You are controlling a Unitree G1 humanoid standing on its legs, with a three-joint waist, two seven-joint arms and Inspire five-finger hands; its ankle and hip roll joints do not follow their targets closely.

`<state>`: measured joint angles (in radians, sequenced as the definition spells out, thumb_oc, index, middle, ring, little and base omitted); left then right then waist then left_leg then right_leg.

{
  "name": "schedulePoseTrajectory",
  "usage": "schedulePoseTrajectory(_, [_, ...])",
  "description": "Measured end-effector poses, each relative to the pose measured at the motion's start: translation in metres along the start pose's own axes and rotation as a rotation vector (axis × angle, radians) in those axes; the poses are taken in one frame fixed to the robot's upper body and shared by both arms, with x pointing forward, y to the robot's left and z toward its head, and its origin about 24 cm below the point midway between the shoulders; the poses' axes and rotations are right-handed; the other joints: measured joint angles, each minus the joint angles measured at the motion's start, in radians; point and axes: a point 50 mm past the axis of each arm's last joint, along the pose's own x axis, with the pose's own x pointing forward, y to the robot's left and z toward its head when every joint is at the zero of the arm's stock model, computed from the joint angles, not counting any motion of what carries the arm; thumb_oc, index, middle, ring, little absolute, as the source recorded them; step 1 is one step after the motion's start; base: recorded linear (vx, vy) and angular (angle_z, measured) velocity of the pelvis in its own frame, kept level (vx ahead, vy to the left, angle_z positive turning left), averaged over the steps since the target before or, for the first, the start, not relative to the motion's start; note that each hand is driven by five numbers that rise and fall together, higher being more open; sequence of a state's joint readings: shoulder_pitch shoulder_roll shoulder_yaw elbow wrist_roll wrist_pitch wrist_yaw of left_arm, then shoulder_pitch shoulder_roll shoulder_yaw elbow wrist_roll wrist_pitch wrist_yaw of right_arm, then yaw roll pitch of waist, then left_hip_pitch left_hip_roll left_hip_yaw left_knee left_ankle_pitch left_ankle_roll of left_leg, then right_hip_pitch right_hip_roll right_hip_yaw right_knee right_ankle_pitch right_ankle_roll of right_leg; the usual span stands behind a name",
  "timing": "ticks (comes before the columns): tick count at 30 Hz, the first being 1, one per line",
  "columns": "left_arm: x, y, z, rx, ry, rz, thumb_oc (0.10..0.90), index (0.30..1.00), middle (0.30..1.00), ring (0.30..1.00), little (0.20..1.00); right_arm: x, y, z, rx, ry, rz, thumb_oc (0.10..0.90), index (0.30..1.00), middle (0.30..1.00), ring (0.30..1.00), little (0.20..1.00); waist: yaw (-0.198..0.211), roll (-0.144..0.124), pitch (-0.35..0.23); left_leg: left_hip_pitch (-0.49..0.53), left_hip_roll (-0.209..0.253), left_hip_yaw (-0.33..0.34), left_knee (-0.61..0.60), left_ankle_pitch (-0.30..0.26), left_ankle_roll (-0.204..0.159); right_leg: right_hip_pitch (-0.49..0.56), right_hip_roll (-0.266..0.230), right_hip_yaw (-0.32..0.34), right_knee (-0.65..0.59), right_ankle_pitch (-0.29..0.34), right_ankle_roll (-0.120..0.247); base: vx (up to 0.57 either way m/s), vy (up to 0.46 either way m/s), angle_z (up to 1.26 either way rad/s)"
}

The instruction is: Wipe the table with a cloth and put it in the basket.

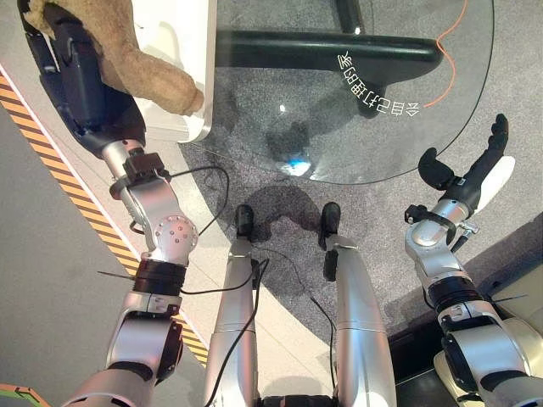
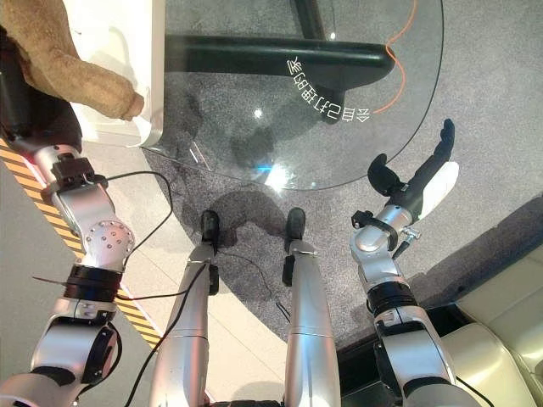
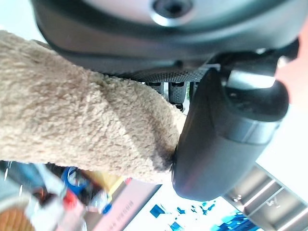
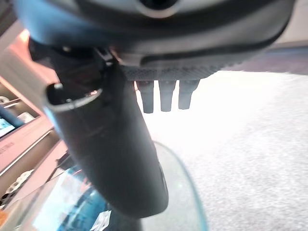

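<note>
gripping the tan fleecy cloth (image 1: 136,59), the left hand (image 1: 64,64) sits up at the far left, raised beside the white basket (image 1: 174,30) whose rounded wall shows just past it. the cloth bunches over the top of the hand and a thick fold hangs down toward the basket's near corner, its end lying against the white wall there in the head views; can't tell whether it actually rests on the rim or just overlaps it. in the left wrist view the cloth (image 3: 82,130) is wedged between the thumb (image 3: 226,139) and the fingers (image 3: 175,89), thumb pressed into the pile w/ the fingertips tucked behind it, so it's a firm pinch. round glass table (image 1: 407,119) lies ahead of the robot, its near edge curving across the middle of the scene, dark base bar (image 1: 331,49) visible through the glass, plus white lettering and a thin orange cable (image 1: 454,42) under the far right part. the cloth is off the glass, over by the table's left edge where the basket meets it. right hand (image 1: 467,170) hangs off the table's near right edge, clear of the glass, fingers straight and wide open, thumb standing apart, holding nothing; right wrist view shows the same, fingers (image 4: 166,94) extended over grey carpet (image 4: 260,139) w/ the glass rim below them. yellow-black hazard tape (image 1: 51,161) runs along the floor on the left.
</note>
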<state>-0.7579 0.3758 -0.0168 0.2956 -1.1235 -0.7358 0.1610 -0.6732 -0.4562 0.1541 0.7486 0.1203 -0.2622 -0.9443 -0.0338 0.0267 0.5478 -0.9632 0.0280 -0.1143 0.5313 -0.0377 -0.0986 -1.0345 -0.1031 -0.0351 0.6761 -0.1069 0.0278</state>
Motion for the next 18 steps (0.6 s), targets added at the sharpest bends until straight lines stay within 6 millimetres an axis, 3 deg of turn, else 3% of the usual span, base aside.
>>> schedulePoseTrajectory(11, [0.029,-0.015,0.007,0.308,-0.094,0.024,0.1,0.3,0.3,0.3,0.2,0.004,-0.009,-0.021,-0.019,0.095,-0.049,0.8,0.9,0.9,0.9,0.9,-0.007,0.0,0.0,-0.002,0.003,-0.001,-0.001,0.0,0.0,0.0,0.002,-0.002,-0.002,0.0,-0.001,0.0,0.0,0.0])
schedulePoseTrajectory(18, [0.046,-0.014,0.007,0.475,-0.083,0.017,0.1,0.3,0.3,0.3,0.2,0.005,-0.013,-0.028,-0.015,0.121,-0.066,0.8,0.9,0.9,0.9,0.9,-0.025,-0.001,0.0,-0.003,0.005,-0.001,-0.003,0.0,0.0,0.0,0.004,-0.003,-0.007,0.001,-0.001,0.0,0.0,0.0])
